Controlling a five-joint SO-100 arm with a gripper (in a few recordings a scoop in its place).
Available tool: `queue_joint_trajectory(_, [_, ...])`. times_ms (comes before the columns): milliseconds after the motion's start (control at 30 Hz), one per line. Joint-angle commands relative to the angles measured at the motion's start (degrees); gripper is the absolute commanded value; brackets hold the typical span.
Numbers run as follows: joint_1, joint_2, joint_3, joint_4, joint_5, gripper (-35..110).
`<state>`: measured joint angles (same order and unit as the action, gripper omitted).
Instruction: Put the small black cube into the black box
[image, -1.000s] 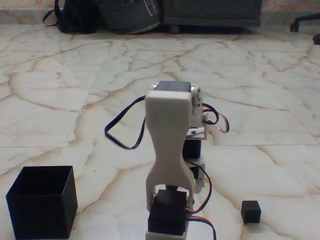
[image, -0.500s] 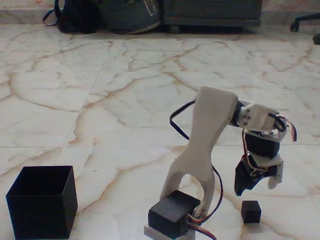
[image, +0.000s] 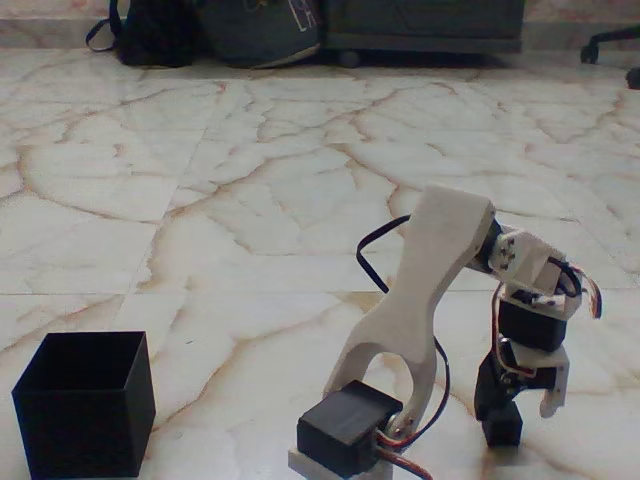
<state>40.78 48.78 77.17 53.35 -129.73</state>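
You've dropped the gripper (image: 520, 408) right down onto the cube (image: 503, 428) — half a second back it was hanging above it with clear floor between, and now the fingers sit around the cube's top, the dark finger on its left and the white one off to its right. The jaws look apart, with the cube between them; I can't tell from here whether either finger is touching it yet. The cube hasn't budged from its spot at the lower right, resting on the marble floor (image: 200, 200). A full second ago your arm was folded upright over its base, so that's a fast swing to the right and down. What it means: you're set up for the grab, not holding anything yet by my read. The box (image: 85, 405) sits well apart at the lower left, open top up, waiting for the carry across.
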Motion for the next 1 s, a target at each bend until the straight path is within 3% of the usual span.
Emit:
queue_joint_trajectory(0, [0.26,0.09,0.26,0.26,1.32,9])
queue_joint_trajectory(367, [-3.43,-4.92,-0.7,-6.59,3.34,3])
queue_joint_trajectory(767, [-15.56,7.65,-12.39,15.56,13.62,2])
queue_joint_trajectory(967, [-25.84,10.55,-12.04,15.12,23.2,2])
